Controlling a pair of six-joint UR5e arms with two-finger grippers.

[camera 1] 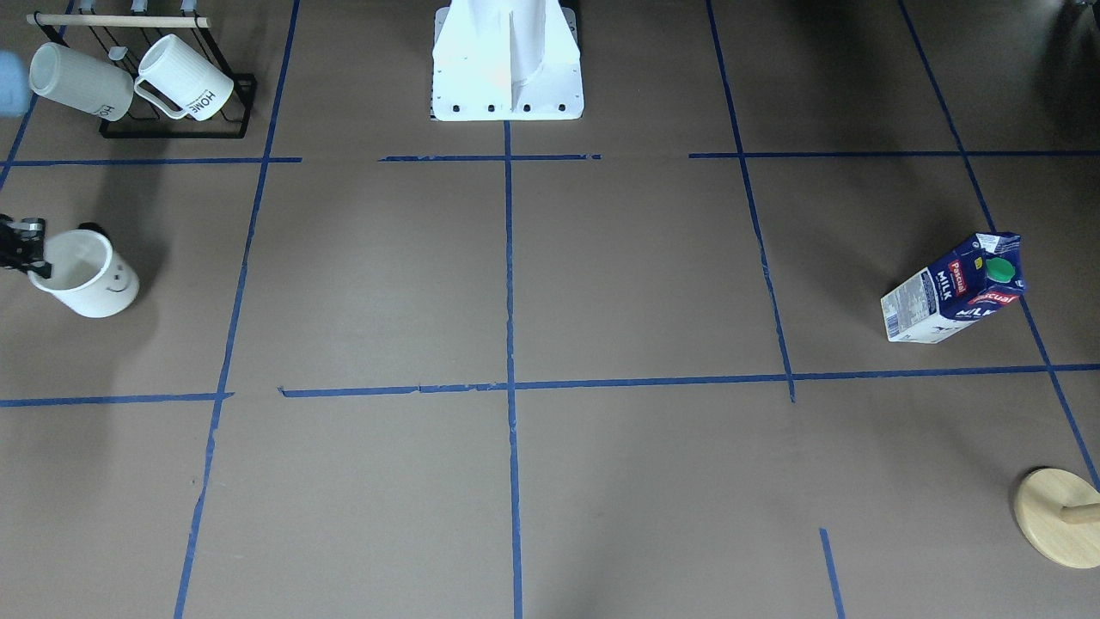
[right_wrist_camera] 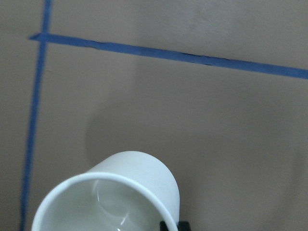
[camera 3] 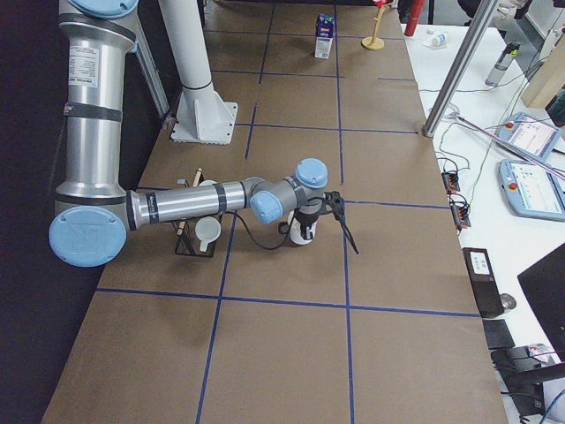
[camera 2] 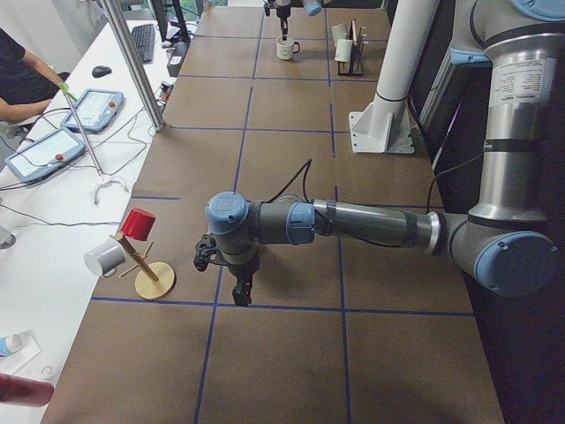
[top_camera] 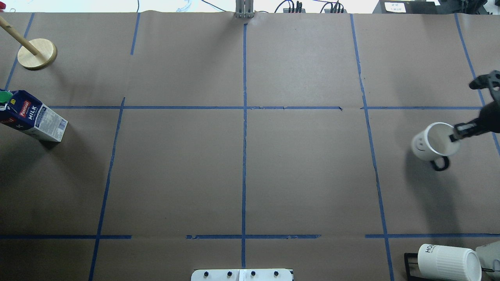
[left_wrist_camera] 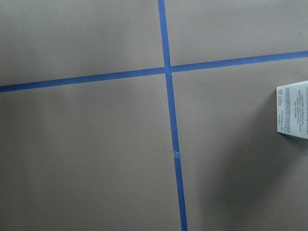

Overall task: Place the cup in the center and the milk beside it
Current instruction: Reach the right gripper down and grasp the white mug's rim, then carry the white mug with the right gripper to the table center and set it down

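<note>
The cup (top_camera: 427,142), a white mug with a smiley face and a dark handle, stands slightly tilted at the table's right side; it also shows in the front-facing view (camera 1: 90,275) and the right wrist view (right_wrist_camera: 115,197). My right gripper (top_camera: 455,136) is shut on its rim, one finger inside and one outside. I cannot tell if the cup is off the table. The milk (top_camera: 33,117), a blue and white carton with a green cap, stands upright at the far left (camera 1: 954,292). My left gripper (camera 2: 222,276) hovers near it, seen only from the side; I cannot tell if it is open or shut.
A black rack with ribbed "HOME" mugs (top_camera: 447,262) stands at the near right corner (camera 1: 137,86). A wooden mug tree (top_camera: 37,54) stands beyond the milk. The white robot base (camera 1: 507,69) is at the near middle edge. Blue tape lines mark a grid.
</note>
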